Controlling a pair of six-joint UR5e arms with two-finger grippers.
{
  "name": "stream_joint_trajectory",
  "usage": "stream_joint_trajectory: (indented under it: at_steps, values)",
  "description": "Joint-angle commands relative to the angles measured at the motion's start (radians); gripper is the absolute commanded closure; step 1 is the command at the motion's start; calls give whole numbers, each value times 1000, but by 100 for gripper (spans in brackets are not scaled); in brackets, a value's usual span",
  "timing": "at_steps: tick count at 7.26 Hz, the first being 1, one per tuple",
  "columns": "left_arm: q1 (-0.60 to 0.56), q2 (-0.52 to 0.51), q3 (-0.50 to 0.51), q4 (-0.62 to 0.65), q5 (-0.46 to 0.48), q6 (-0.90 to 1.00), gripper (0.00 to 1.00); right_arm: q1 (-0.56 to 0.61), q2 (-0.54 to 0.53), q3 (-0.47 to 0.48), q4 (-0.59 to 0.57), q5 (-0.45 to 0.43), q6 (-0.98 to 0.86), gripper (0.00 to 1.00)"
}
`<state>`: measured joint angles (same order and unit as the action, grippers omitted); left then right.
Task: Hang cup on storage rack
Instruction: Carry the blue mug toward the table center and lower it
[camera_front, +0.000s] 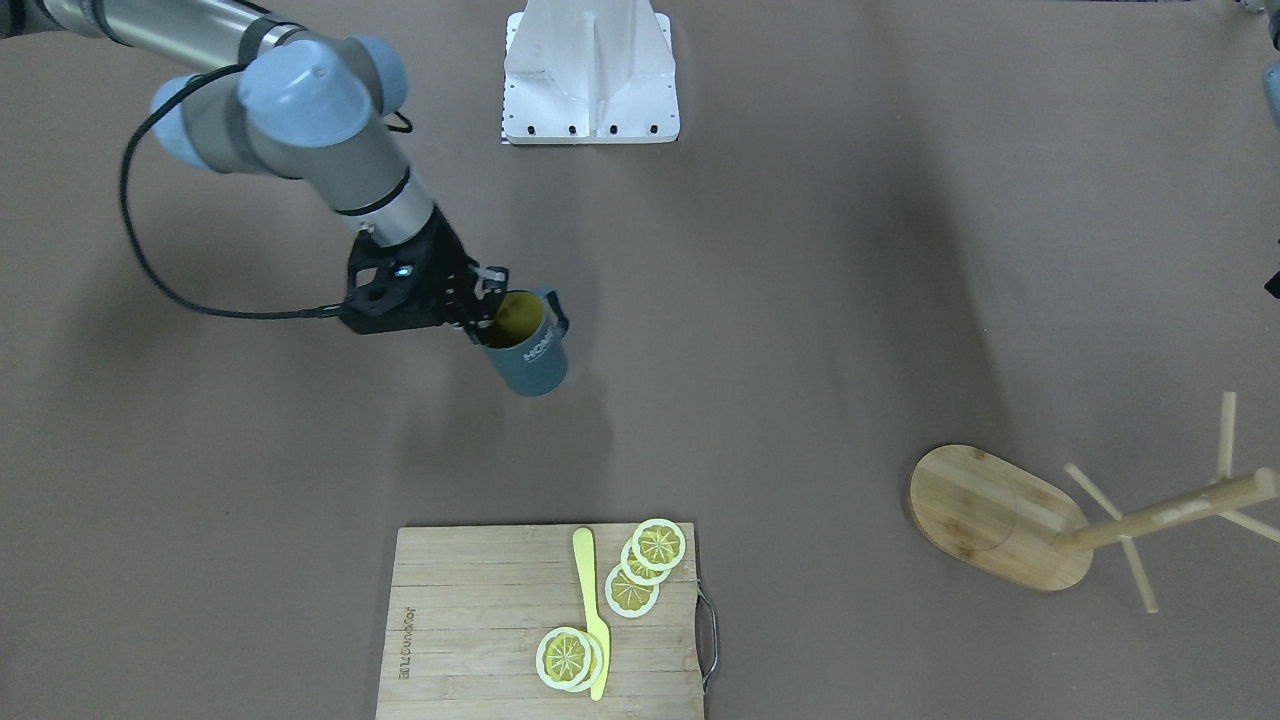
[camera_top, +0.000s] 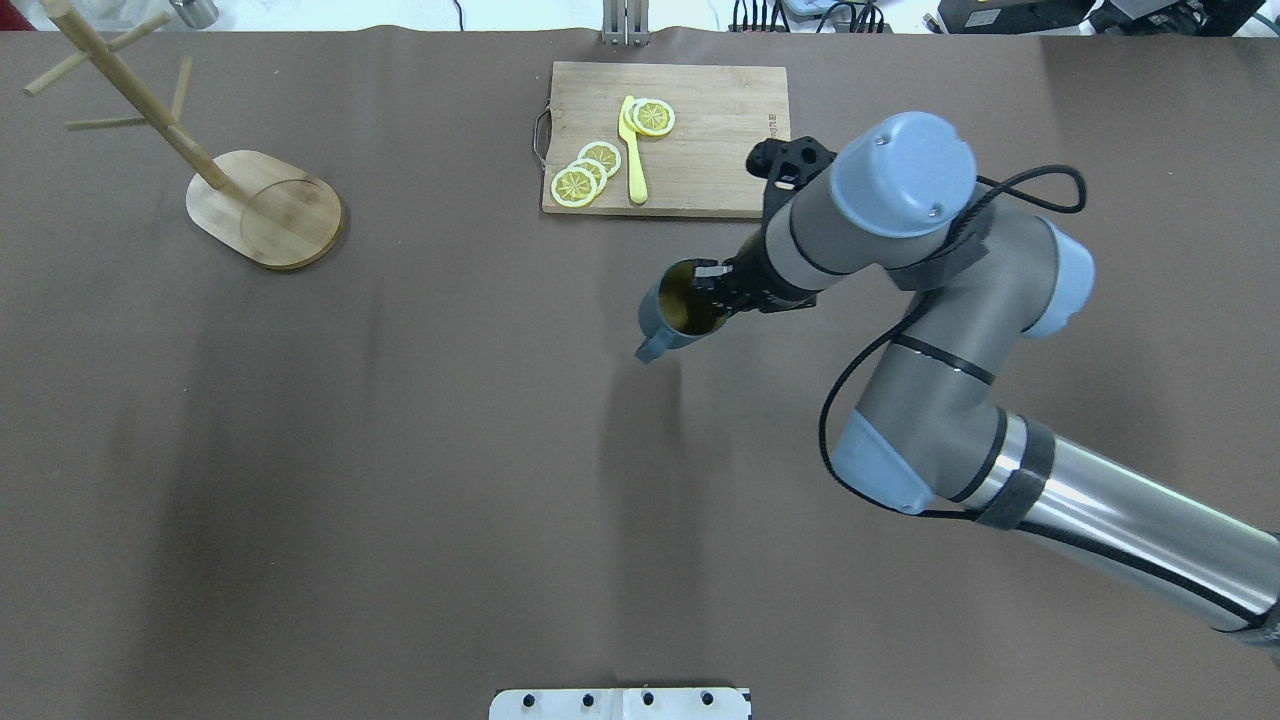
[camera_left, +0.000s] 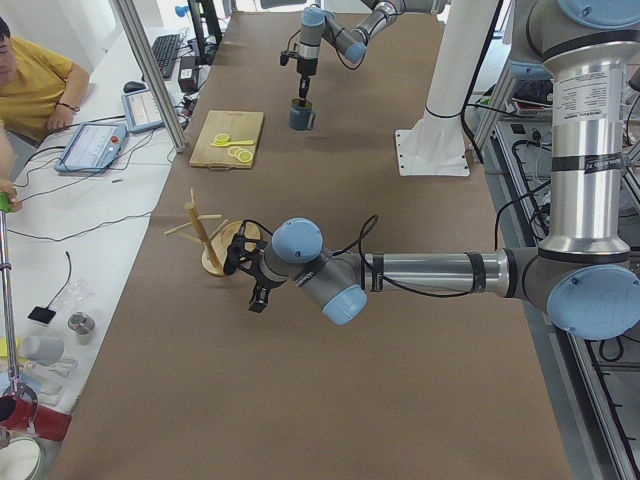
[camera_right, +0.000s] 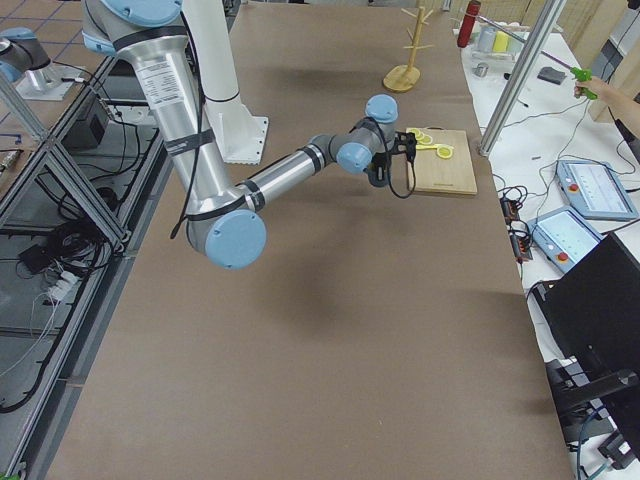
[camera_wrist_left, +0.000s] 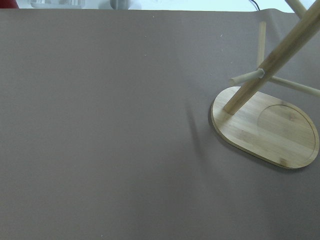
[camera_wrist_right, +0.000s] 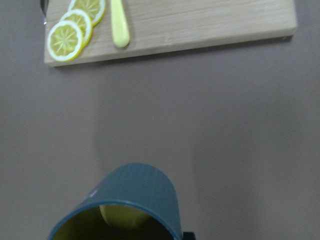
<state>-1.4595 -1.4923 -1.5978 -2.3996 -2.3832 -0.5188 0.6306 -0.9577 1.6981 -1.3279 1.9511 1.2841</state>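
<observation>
R tool is clamped over the rim of the cup, which is tipped and, by its shadow, prob. clear of the table about mid-way across, handle poking toward the robot's left. The rack stands well apart, further out and way over to the left, pole upright w/ pegs angling up, so the carry runs leftward and away. L tool sits much nearer the rack, and it's wide open.
</observation>
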Motion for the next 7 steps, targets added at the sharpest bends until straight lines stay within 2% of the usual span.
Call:
stream_joint_trajectory:
  at_steps: [1, 4, 6, 7]
  values:
    - [5, 0, -1, -1, -1, -1, 3, -69, 141, -98, -76, -31, 32, 100]
    - [8, 0, 1, 2, 1, -1, 2, -95, 143, -123, -82, -3, 15, 100]
    - [10, 0, 1, 2, 1, -1, 2, -95, 149, -118, -198, 58, -113, 100]
    - [10, 1, 1, 2, 1, -1, 2, -95, 146, -118, -206, 61, -118, 100]
